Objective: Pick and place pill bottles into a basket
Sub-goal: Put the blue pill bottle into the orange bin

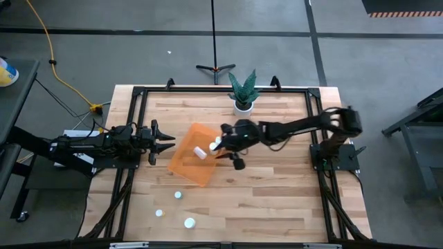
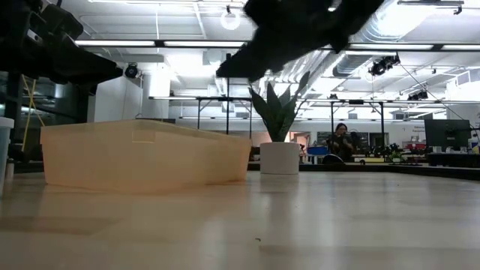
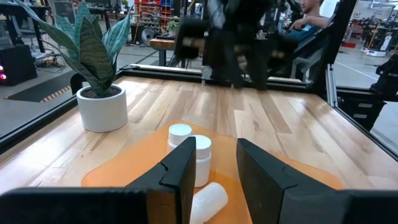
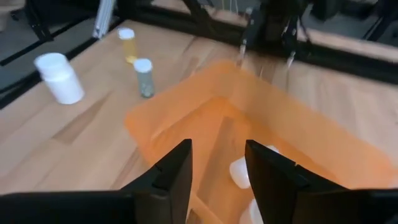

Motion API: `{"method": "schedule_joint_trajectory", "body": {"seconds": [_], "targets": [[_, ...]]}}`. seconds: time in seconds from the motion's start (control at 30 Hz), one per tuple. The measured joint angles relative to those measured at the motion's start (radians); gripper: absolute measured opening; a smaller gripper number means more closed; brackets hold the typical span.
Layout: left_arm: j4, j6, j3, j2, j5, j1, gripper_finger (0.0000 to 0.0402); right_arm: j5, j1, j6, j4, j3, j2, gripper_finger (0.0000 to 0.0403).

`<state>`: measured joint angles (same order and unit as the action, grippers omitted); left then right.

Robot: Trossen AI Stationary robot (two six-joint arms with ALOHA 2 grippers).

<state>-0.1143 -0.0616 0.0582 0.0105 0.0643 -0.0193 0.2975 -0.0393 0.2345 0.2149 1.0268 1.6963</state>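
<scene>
Orange and translucent, the basket [image 1: 192,164] lying skewed near the middle of the wooden table [image 1: 277,200], between the two arms. Holding three white pill bottles in the left wrist view: two standing upright and touching [image 3: 189,149], a third lying on its side [image 3: 209,198] just in front of them. Showing in the high view as white shapes at the basket's right-hand end [image 1: 201,152].

Hovering over that end of the basket, the right gripper [image 1: 223,144], fingers [image 4: 174,168] spread apart with nothing between them and the orange floor visible through the gap. Reaching in from the table's right side along a long dark arm.

Waiting at the table's left edge, the left gripper [image 1: 165,141], pointing toward the basket, fingers [image 3: 183,171] parted and gripping nothing.

Standing loose on the wood near the front edge, well apart from the basket, three more pill bottles [image 1: 178,195] [image 1: 159,213] [image 1: 189,223]. Appearing in the right wrist view as a wide white one [image 4: 59,77] and two slimmer ones with white caps [image 4: 143,76] [image 4: 127,45].

Sitting at the far edge of the table, a green plant in a white pot [image 1: 243,92].

Sitting in the room beyond the table, a person [image 2: 341,140].
</scene>
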Motion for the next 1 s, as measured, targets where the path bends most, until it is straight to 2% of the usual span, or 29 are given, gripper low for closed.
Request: {"method": "schedule_joint_trajectory", "body": {"seconds": [0.13, 0.33, 0.5, 0.67, 0.83, 1.0], "targets": [[0.000, 0.000, 0.000, 0.000, 0.000, 0.000, 0.0150, -0.020, 0.000, 0.003, 0.085, -0.166, -0.152, 0.0123], [0.000, 0.000, 0.000, 0.000, 0.000, 0.000, 0.0150, -0.152, -0.001, -0.054, 0.416, -0.525, -0.365, 0.0102], [0.000, 0.000, 0.000, 0.000, 0.000, 0.000, 0.0150, -0.246, 0.000, -0.164, 0.523, -0.769, -0.543, 0.0090], [0.000, 0.000, 0.000, 0.000, 0.000, 0.000, 0.0150, -0.305, -0.001, -0.259, 0.593, -0.925, -0.724, 0.0085], [0.000, 0.000, 0.000, 0.000, 0.000, 0.000, 0.0150, -0.316, -0.001, -0.285, 0.578, -1.016, -0.909, 0.0084], [0.000, -0.007, 0.000, 0.000, 0.000, 0.000, 0.0150, -0.348, 0.000, -0.288, 0.320, -1.016, -1.074, 0.0084]]}}
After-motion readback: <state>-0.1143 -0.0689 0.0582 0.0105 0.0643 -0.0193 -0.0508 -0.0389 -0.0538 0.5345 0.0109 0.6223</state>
